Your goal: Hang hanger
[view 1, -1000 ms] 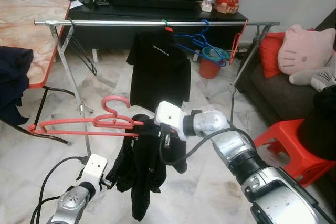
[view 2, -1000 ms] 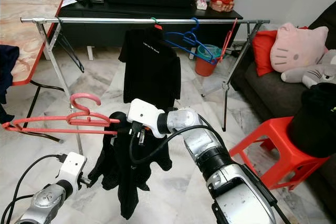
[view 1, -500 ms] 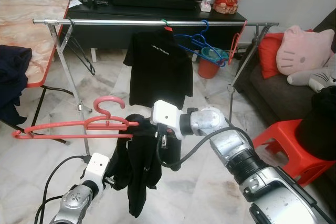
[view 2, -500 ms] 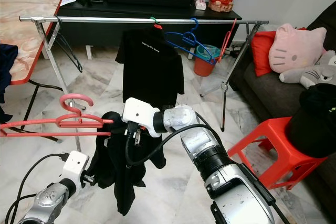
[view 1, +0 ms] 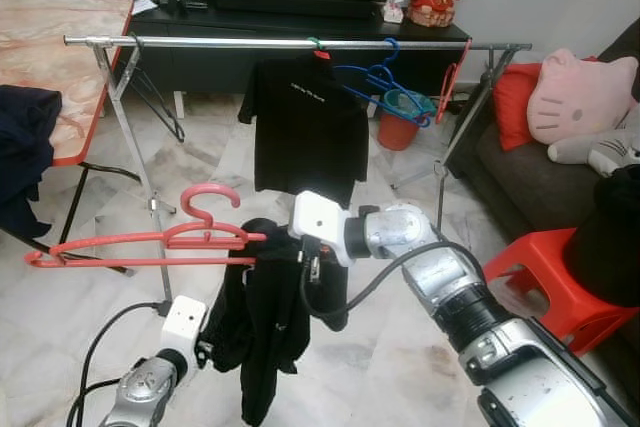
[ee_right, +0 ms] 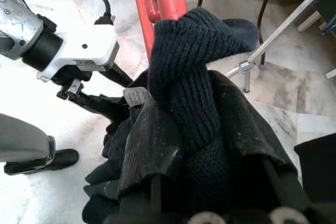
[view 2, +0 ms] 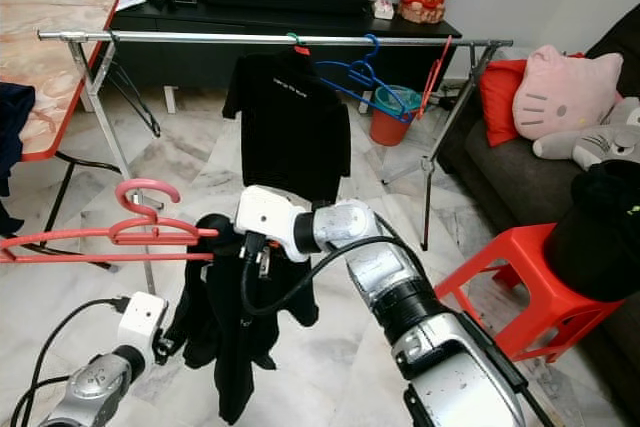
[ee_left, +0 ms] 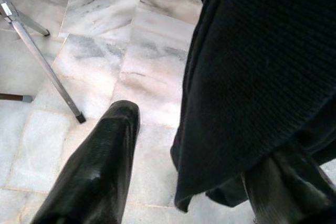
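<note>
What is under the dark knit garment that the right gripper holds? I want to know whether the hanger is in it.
The red hanger runs into the dark knit garment, gripped by the right gripper. Its end inside is covered. Below: marble floor.

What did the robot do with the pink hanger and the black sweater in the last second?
Not much. The right gripper stayed clamped on the black sweater at one end of the pink hanger, carrying both a little further to the robot's left. The left gripper stayed low by the sweater's hem, fingers open. The rail and the hung black T-shirt look unchanged.
</note>
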Controlling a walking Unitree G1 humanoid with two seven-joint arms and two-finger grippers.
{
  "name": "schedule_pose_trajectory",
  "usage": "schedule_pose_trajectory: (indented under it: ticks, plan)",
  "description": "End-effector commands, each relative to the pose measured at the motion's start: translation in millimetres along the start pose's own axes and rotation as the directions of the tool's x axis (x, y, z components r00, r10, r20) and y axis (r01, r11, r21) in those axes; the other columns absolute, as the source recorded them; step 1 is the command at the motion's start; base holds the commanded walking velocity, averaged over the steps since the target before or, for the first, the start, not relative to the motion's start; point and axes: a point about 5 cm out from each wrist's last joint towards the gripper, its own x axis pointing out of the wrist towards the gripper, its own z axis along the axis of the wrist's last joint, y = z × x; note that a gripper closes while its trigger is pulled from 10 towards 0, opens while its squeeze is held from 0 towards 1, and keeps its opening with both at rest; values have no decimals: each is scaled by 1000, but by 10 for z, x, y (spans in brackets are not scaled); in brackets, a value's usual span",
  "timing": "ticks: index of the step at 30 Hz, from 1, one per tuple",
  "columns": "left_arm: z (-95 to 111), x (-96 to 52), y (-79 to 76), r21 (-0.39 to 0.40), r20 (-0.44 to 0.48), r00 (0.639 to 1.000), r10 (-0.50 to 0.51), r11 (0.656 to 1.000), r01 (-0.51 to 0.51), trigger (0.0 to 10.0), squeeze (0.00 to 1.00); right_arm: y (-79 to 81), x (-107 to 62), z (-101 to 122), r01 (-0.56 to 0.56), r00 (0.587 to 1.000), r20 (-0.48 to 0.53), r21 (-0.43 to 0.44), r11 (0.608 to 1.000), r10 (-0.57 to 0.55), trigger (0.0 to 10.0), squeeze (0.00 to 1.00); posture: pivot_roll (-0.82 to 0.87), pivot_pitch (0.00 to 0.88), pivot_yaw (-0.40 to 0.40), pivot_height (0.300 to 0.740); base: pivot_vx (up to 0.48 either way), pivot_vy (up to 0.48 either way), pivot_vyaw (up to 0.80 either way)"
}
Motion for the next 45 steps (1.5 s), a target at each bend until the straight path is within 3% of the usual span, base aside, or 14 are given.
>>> schedule_pose_trajectory:
  ticks: [1, 23, 35, 41, 45]
  plan:
    - [-1, 8, -14, -8, -1, 1000, 1, 1000, -1, 0, 0, -38, -45, 86, 21, 999, 32, -28, 999, -20, 0, 0, 28, 0, -186, 740, 0, 0, 0]
    - [-38, -6, -8, -33, -12, 1000, 14, 999, -14, 0, 0, -6, -19, 39, 22, 1000, 17, -15, 1000, -21, 0, 0, 29, 0, -179, 740, 0, 0, 0]
    - [-84, -23, 0, -92, -27, 999, 33, 995, -36, 0, 0, 14, -34, -13, 26, 1000, 8, -2, 1000, -26, 0, 0, 29, 0, -177, 740, 0, 0, 0]
    - [-173, -57, 17, -118, -78, 996, 52, 991, -61, 0, 0, 4, -137, -137, 42, 998, -40, -5, 999, -42, 0, 0, 32, 0, -179, 740, 0, 0, 0]
    - [-271, -106, 77, -93, -143, 983, 118, 987, -131, 0, 0, -8, -446, -387, 36, 990, -135, 3, 999, -35, 0, 0, 26, 0, -179, 740, 0, 0, 0]
